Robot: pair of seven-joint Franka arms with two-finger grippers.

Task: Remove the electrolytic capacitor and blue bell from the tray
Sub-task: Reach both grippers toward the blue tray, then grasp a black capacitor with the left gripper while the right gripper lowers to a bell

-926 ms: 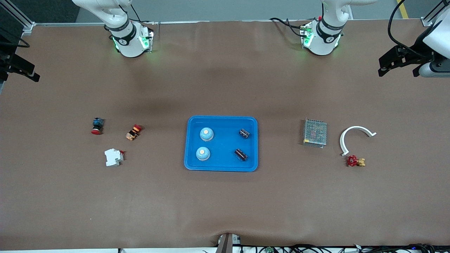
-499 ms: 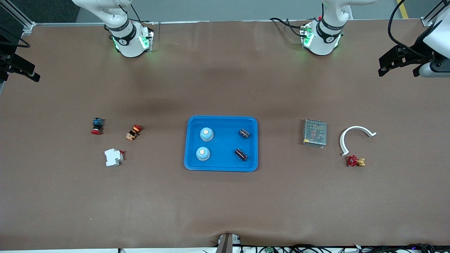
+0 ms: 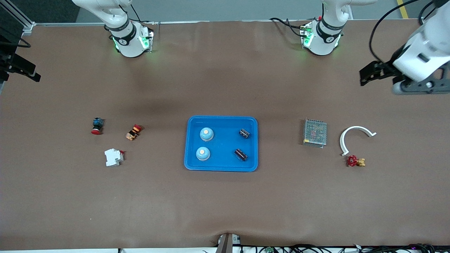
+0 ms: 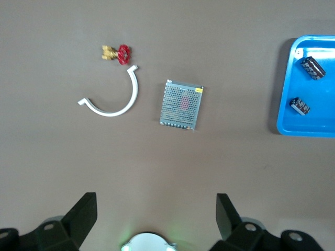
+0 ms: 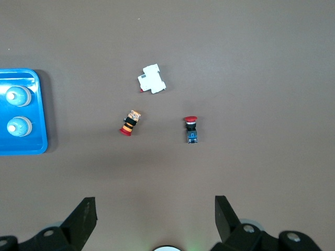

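Note:
A blue tray [image 3: 221, 118] lies mid-table. In it are two light-blue bells [image 3: 206, 134] [image 3: 203, 153] toward the right arm's end and two dark capacitors [image 3: 244, 133] [image 3: 240, 155] toward the left arm's end. My left gripper [image 3: 366, 75] is open and empty, up in the air over bare table at the left arm's end. In the left wrist view it [image 4: 156, 209] sees the capacitors [image 4: 312, 67] and the tray edge [image 4: 285, 125]. My right gripper [image 3: 21, 66] is open and empty, high at the right arm's table edge. In the right wrist view it [image 5: 155, 209] sees the bells [image 5: 17, 96].
A metal mesh box [image 3: 315, 133], a white curved piece [image 3: 355, 135] and a red-handled brass valve [image 3: 355, 161] lie toward the left arm's end. A red push button [image 3: 97, 125], an orange-black switch [image 3: 133, 132] and a white breaker [image 3: 113, 157] lie toward the right arm's end.
My left gripper has swung in from the table edge toward the middle and turned. The right arm and all the objects have stayed still.

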